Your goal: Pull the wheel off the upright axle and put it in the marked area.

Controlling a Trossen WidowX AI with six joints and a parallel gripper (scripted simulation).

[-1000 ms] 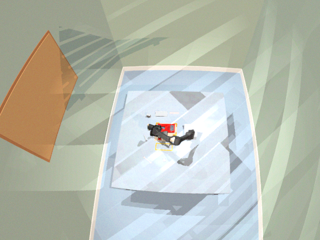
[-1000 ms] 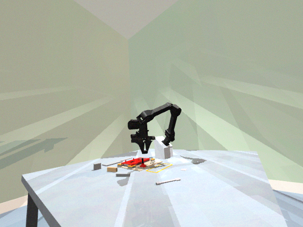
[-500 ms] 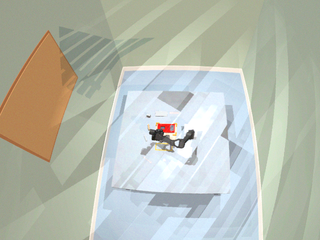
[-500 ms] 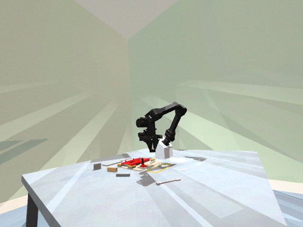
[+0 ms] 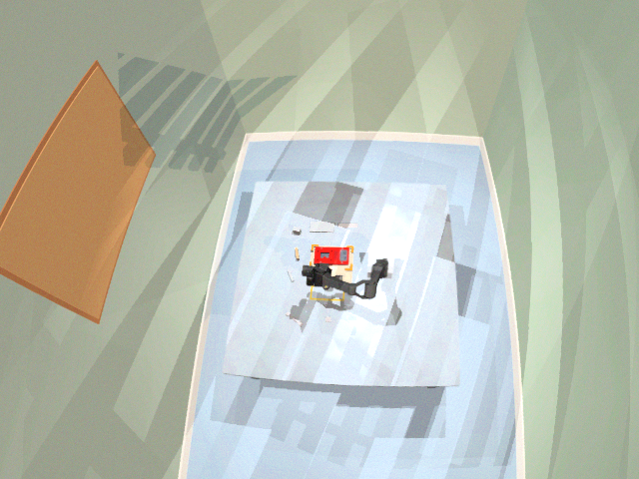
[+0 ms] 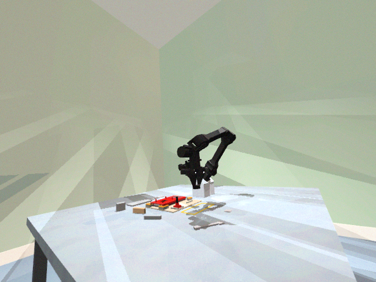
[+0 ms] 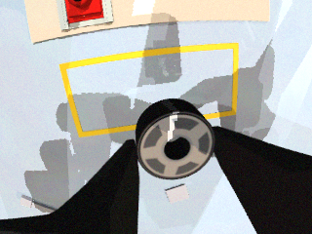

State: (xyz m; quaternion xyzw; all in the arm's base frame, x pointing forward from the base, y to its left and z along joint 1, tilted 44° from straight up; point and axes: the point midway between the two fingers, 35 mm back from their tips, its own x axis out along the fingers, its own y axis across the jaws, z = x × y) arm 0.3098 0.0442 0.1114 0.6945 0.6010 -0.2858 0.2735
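Observation:
My gripper [image 5: 324, 285] [image 6: 196, 186] [image 7: 174, 140] is shut on the wheel, one finger on each side. The wheel [image 7: 162, 148] is black with a grey spoked face and a dark centre hole. It is held clear of the table, off the axle. The marked area, a yellow outline [image 5: 327, 299] [image 6: 188, 213] [image 7: 236, 78], lies on the table beside the beige board. In the wrist view the wheel overlaps its near line; its exact spot over the table is hard to tell. The upright black axle [image 6: 177, 200] stands bare on its red base [image 6: 177, 205] [image 7: 87, 14].
A red plate [image 5: 320, 261] [image 6: 162, 201] lies on the beige board [image 6: 174, 210] [image 7: 195, 10] between orange corner brackets. A grey block [image 6: 120, 206], a tan block [image 6: 139, 210] and a dark bar [image 6: 153, 217] lie beside it. A thin rod [image 6: 209, 225] and a small pale piece [image 6: 227, 211] [image 7: 176, 193] lie past the outline.

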